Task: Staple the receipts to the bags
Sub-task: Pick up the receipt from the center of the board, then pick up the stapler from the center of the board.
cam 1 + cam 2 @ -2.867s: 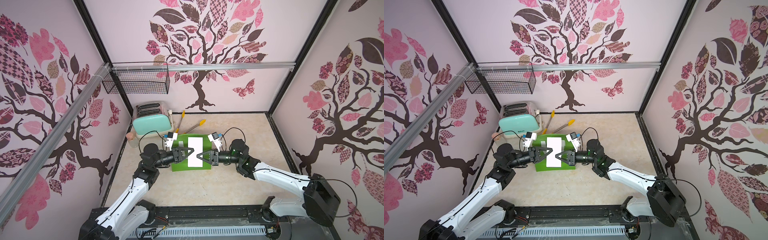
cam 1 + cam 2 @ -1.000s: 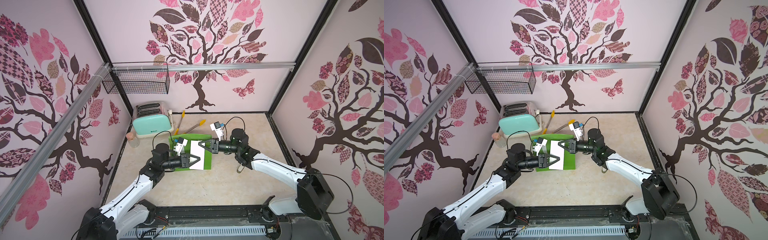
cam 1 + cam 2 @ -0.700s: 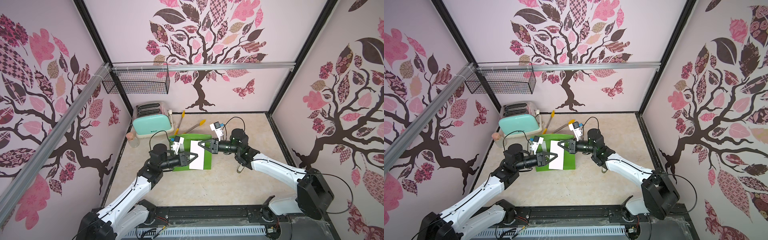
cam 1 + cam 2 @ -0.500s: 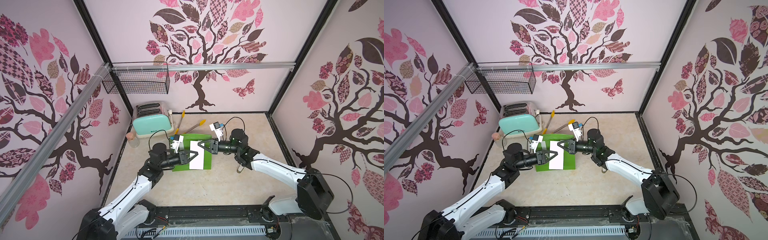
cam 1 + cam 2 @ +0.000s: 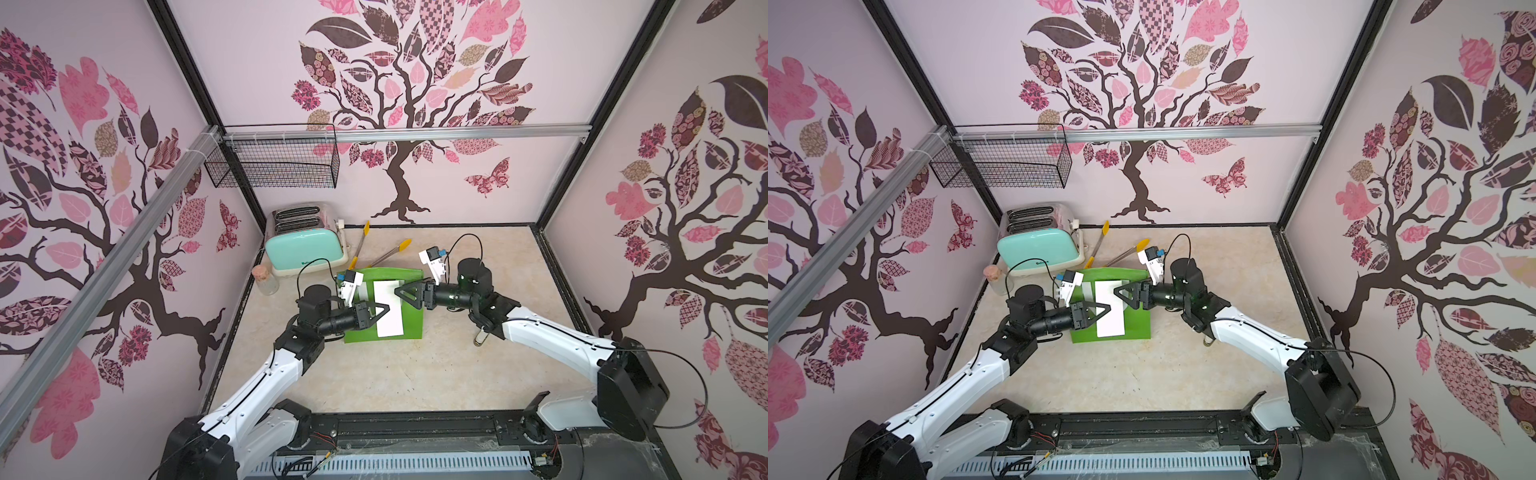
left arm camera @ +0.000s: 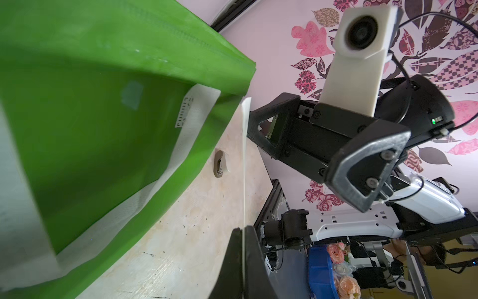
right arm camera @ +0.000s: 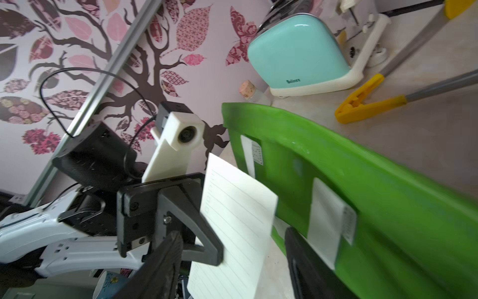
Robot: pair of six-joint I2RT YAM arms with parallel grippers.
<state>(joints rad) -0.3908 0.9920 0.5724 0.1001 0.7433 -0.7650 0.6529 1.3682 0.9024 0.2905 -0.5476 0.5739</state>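
From where I stood, the left gripper point(image 5: 384, 308) had its black fingers point(image 6: 254, 259) pressed together on one long edge of the thin white, faintly lined paper receipt point(image 5: 390, 322). It held the slip in front of the upright, bright green fabric tote bag point(image 5: 413, 324). The left wrist view caught the receipt point(image 6: 243, 181) edge-on, rising straight out from between those closed fingers. In the right wrist view it point(image 7: 238, 220) stood clear of the bag point(image 7: 388, 194) rather than lying on it.

The right gripper point(image 5: 401, 296) faced the left one across the slip with its fingers point(image 7: 165, 259) spread apart and gripping nothing. One fingertip sat just beside the receipt's far end.

The bag stood on the beige marbled tabletop point(image 5: 415, 374) in front of the mint-green toaster point(image 5: 305, 249). Its white strap handles point(image 6: 181, 145) lay flat on its face, and its upper edge bulged slightly.

Metal tongs with yellow tips point(image 5: 361, 245) lay beside the toaster, and a small corked glass bottle point(image 5: 265, 281) stood near the left wall. A small brownish object point(image 5: 480, 337) lay on the table under the right arm, too small to identify.
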